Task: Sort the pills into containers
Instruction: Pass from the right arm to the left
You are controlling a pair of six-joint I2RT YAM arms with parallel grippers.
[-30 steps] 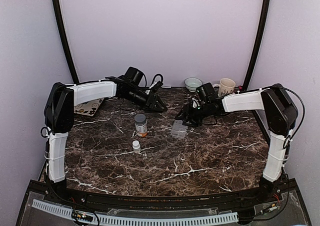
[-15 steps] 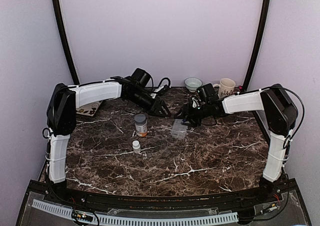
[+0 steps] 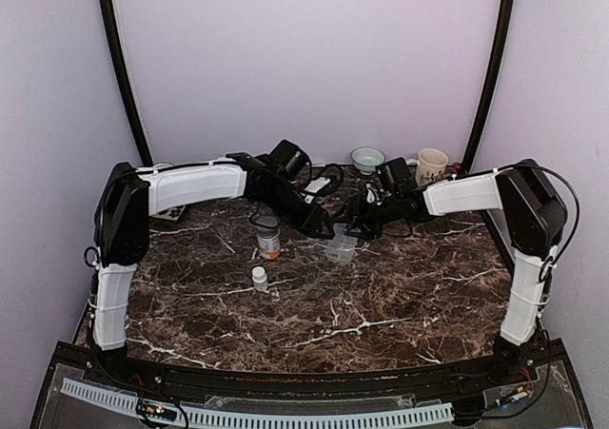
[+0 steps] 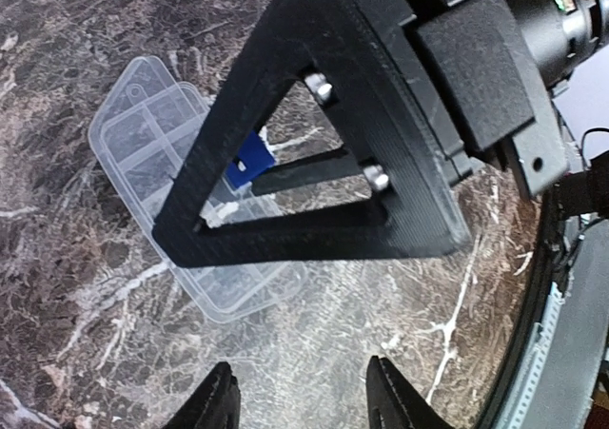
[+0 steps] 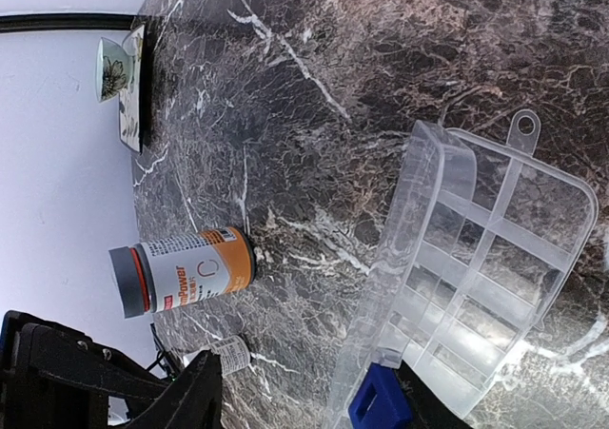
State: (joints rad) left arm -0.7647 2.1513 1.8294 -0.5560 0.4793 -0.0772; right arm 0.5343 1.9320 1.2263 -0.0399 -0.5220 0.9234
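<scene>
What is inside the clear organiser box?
The compartments that show in the organiser box all look empty. Those at its near end are cut off by the edge of the right wrist view, so they cannot be checked.

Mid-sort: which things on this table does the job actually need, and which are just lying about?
For the job:
- organiser box
- amber bottle and white bottle, probably the pill sources; no loose pills show

Lying about:
- bowl at the back
- mug at the back
- patterned mat at the left edge
</scene>
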